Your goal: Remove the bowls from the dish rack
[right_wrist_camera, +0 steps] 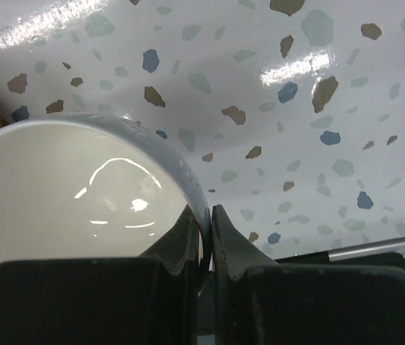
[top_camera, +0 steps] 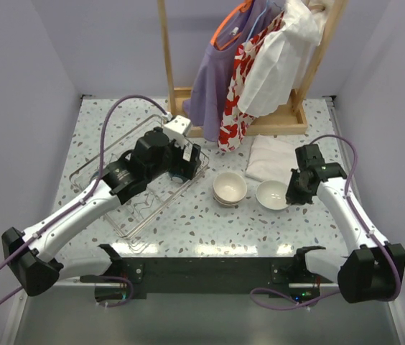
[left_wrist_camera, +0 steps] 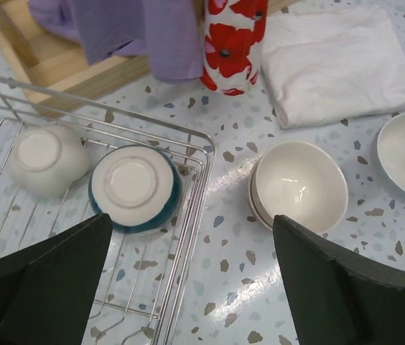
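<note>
The silver wire dish rack (top_camera: 87,167) lies at the left of the table. Two bowls sit upside down in it: a white one (left_wrist_camera: 44,159) and a white one with a teal band (left_wrist_camera: 134,187). My left gripper (left_wrist_camera: 192,223) hangs open over the rack's right rim (left_wrist_camera: 202,154), holding nothing. Just right of the rack, pale bowls are stacked upright (top_camera: 230,188) (left_wrist_camera: 299,185) on the table. Further right is a single white bowl (top_camera: 272,194) (right_wrist_camera: 80,194). My right gripper (right_wrist_camera: 207,215) is shut on that bowl's rim, one finger inside and one outside.
A wooden clothes stand (top_camera: 188,97) with purple, red-flowered and white garments stands at the back. A folded white cloth (top_camera: 271,157) (left_wrist_camera: 339,61) lies on the table behind the bowls. Lilac walls close in both sides.
</note>
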